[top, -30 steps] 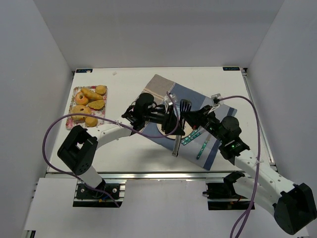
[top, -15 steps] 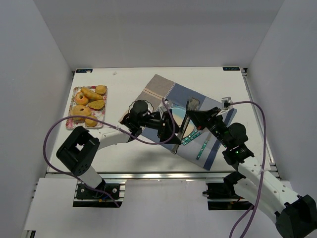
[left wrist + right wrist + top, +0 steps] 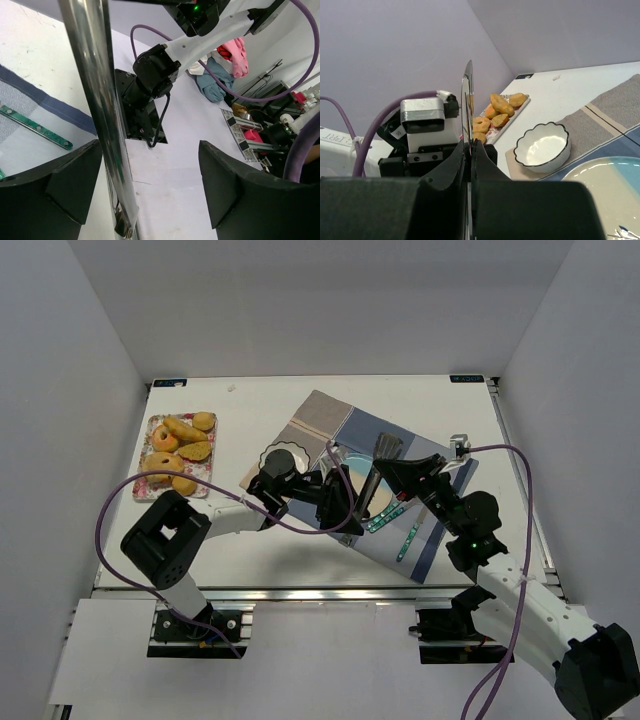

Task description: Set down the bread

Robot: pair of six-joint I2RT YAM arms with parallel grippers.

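Right hand grips metal utensil; bread on tray

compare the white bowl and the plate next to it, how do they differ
The white bowl is deep, with a wavy, dark-edged rim. The plate is flat with a smooth rim. The bowl is plain white inside, while the plate is cream with a light blue part. The plate also looks wider than the bowl. Both are round dishes lying flat on the cloth mat, side by side.
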